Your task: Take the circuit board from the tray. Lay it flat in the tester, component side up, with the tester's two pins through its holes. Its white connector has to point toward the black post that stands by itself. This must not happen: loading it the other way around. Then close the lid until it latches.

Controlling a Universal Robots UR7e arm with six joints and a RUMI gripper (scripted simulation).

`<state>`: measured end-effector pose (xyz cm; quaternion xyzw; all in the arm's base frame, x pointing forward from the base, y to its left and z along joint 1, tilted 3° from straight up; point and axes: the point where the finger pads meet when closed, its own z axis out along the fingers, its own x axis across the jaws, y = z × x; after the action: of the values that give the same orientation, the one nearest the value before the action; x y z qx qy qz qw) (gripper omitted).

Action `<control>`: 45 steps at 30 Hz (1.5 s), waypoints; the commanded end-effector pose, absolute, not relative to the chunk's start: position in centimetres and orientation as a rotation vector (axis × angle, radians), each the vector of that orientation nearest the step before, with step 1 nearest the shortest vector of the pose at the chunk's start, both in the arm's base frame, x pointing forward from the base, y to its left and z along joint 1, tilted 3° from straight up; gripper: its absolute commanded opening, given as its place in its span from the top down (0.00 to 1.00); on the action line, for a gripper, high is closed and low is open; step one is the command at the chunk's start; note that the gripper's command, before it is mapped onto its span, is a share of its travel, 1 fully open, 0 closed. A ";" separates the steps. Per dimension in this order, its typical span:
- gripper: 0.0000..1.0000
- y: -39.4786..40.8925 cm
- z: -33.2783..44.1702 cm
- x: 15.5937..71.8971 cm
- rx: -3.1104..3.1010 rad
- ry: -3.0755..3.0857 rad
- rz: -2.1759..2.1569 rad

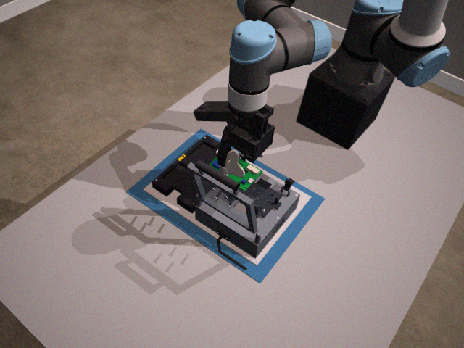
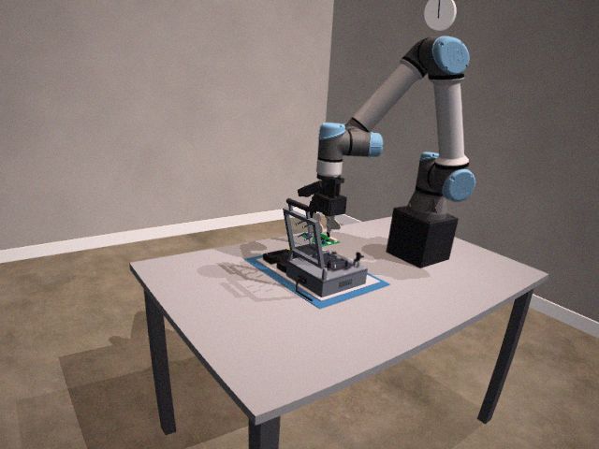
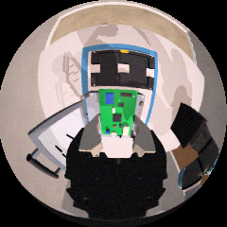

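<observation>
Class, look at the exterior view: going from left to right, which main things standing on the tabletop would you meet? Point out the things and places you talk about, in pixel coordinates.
Black tray (image 1: 170, 180) (image 2: 275, 255) (image 3: 106, 78), grey tester (image 1: 228, 226) (image 2: 328, 284), black robot base block (image 1: 325, 112) (image 2: 420, 238).

A round white clock (image 2: 440, 14) hung on the dark grey wall (image 2: 522, 125), above a white baseboard (image 2: 565, 316).
</observation>
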<state>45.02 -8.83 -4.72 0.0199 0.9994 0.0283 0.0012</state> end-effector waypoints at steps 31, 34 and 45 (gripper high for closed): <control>0.61 -3.8 -4.0 44.0 0.063 3.136 0.087; 0.61 -3.8 -4.0 44.0 0.063 3.136 0.087; 0.61 -3.8 -4.0 44.0 0.063 3.136 0.087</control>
<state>43.99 -3.74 -4.04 0.0200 0.9994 0.0280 0.0012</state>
